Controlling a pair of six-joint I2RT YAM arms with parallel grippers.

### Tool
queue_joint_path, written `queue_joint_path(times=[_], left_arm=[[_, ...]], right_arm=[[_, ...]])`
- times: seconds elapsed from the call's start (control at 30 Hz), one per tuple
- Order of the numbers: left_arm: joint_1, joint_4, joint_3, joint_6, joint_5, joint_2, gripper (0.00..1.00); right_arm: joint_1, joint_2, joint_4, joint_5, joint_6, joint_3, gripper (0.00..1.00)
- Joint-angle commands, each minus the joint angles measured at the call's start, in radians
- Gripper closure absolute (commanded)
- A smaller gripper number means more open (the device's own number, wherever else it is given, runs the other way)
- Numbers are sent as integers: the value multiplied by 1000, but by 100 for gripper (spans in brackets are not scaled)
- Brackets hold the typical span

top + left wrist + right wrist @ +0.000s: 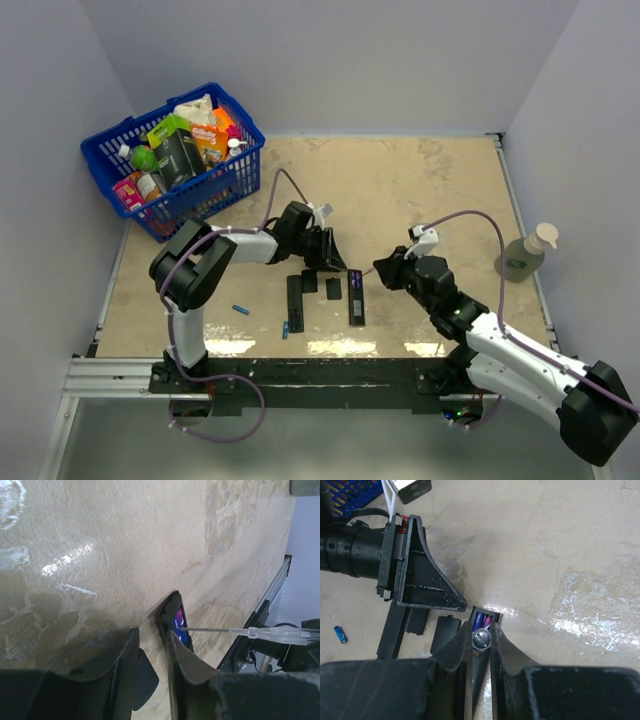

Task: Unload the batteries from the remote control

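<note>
While the right gripper (481,628) pinches a thin clear tool (260,631) whose tip reaches into the open bay of a black remote control (356,300), two batteries (484,620), one blue and one purplish, lie side by side in that bay. The left gripper (335,262) is partly spread, with a flat black cover on the desk (430,190) showing between its fingers and one fingertip just beside the remote control's 12 o'clock end. Two loose blue batteries (241,310) lie apart at 8 o'clock from the remote control, past a second remote (295,303) and two flat black covers (333,288).
</note>
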Motion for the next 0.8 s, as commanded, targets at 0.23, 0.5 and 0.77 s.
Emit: queue_joint_path(times=[0.23, 0.5, 0.77], left_arm=[[-8, 91, 1, 14, 59, 50, 70], [-15, 104, -16, 18, 81, 60, 72], [-15, 118, -13, 15, 107, 77, 91]], right_arm=[[8, -18, 64, -51, 28, -67, 100], [8, -58, 84, 18, 63, -102, 100], [6, -107, 128, 17, 144, -165, 100]])
